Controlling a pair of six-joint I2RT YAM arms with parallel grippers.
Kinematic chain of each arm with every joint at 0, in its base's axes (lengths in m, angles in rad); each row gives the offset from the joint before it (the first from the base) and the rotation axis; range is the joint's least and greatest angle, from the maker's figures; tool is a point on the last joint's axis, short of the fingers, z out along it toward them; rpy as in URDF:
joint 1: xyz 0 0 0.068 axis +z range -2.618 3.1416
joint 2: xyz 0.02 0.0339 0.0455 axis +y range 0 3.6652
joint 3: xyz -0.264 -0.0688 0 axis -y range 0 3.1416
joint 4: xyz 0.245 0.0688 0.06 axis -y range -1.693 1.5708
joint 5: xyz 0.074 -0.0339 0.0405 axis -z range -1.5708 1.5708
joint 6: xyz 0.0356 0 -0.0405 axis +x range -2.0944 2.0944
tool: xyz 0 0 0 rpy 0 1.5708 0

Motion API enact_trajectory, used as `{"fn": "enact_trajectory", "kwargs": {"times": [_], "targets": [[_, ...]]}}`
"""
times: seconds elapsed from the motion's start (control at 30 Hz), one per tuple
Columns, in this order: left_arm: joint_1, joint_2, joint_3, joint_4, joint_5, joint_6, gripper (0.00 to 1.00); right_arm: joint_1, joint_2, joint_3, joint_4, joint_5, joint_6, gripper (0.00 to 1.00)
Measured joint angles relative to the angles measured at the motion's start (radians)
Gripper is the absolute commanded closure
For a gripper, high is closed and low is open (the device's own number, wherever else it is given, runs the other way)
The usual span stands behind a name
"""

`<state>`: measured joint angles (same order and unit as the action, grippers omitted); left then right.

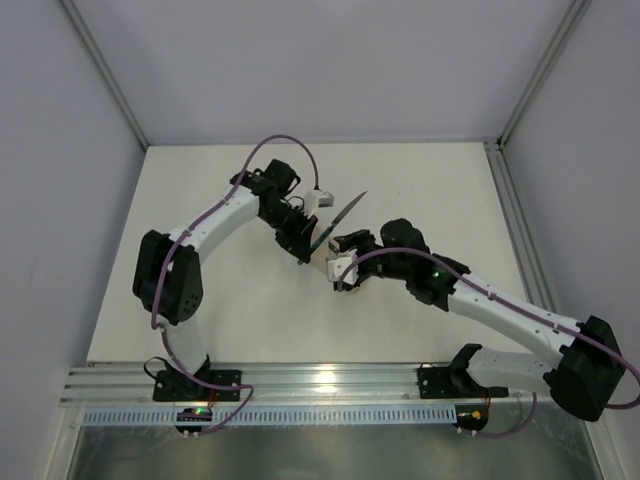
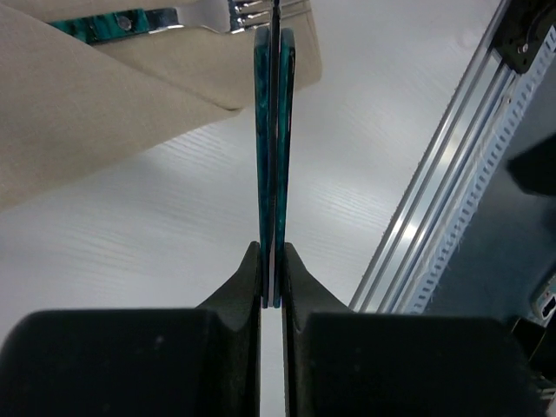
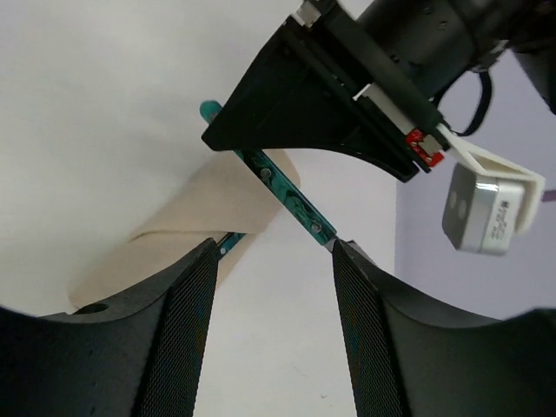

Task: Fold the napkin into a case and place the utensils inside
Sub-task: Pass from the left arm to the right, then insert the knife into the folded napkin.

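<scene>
Knife (image 2: 274, 148): stiff, slim, probably slick; pinched by its teal handle, the best hold, in the left claw (image 2: 272, 259). Right claw (image 3: 274, 261) was closing beside the soft case (image 2: 104, 104).

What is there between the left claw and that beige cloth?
The knife, its teal handle clamped in the left gripper, spans that stretch toward the napkin; beneath it lies only bare white table. The left wrist view shows it.
</scene>
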<state>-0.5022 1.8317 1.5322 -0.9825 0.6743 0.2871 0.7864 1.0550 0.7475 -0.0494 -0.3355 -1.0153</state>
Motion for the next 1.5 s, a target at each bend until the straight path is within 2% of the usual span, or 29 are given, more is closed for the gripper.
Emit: {"fn": "enact_trajectory", "kwargs": {"times": [0.2, 0.3, 0.4, 0.63, 0.67, 0.7, 0.77, 0.8, 0.87, 0.93, 0.97, 1.07, 1.17, 1.3, 1.5], "targets": [[-0.012, -0.004, 0.0, -0.093, 0.011, 0.071, 1.0, 0.012, 0.217, 0.137, -0.09, -0.001, -0.267, 0.42], [-0.023, -0.007, 0.0, -0.127, 0.021, 0.1, 1.0, 0.024, 0.266, 0.172, -0.095, 0.014, -0.328, 0.43], [-0.029, -0.008, 0.0, -0.153, 0.032, 0.124, 1.0, 0.028, 0.307, 0.193, -0.099, 0.039, -0.362, 0.48], [-0.027, -0.011, 0.001, -0.2, 0.046, 0.174, 1.0, 0.029, 0.344, 0.189, -0.14, 0.094, -0.396, 0.79], [-0.026, -0.014, 0.001, -0.204, 0.047, 0.18, 1.0, 0.032, 0.345, 0.185, -0.156, 0.093, -0.396, 0.9], [-0.024, -0.017, 0.002, -0.206, 0.047, 0.185, 1.0, 0.035, 0.346, 0.182, -0.169, 0.093, -0.397, 0.96], [-0.024, -0.018, 0.002, -0.21, 0.048, 0.187, 1.0, 0.037, 0.346, 0.179, -0.162, 0.095, -0.386, 0.96], [-0.024, -0.018, 0.002, -0.212, 0.047, 0.187, 0.96, 0.038, 0.346, 0.179, -0.162, 0.094, -0.38, 0.97], [-0.024, -0.018, 0.003, -0.214, 0.048, 0.187, 0.78, 0.04, 0.346, 0.179, -0.163, 0.095, -0.356, 0.96], [-0.024, -0.019, 0.003, -0.213, 0.051, 0.19, 0.69, 0.041, 0.346, 0.179, -0.166, 0.098, -0.296, 0.96], [-0.024, -0.021, 0.005, -0.212, 0.052, 0.188, 0.59, 0.041, 0.346, 0.179, -0.168, 0.102, -0.265, 0.96], [-0.019, -0.029, 0.019, -0.21, 0.056, 0.17, 0.49, 0.041, 0.343, 0.179, -0.187, 0.123, -0.149, 0.96], [0.004, -0.048, 0.053, -0.197, 0.071, 0.143, 0.45, 0.04, 0.328, 0.17, -0.227, 0.143, -0.034, 0.96], [0.074, -0.079, 0.098, -0.135, 0.09, 0.082, 0.45, 0.04, 0.294, 0.14, -0.285, 0.164, 0.109, 0.96], [0.154, -0.1, 0.076, 0.051, -0.04, -0.042, 0.54, 0.02, 0.3, 0.146, -0.392, 0.204, 0.323, 0.97]]}}
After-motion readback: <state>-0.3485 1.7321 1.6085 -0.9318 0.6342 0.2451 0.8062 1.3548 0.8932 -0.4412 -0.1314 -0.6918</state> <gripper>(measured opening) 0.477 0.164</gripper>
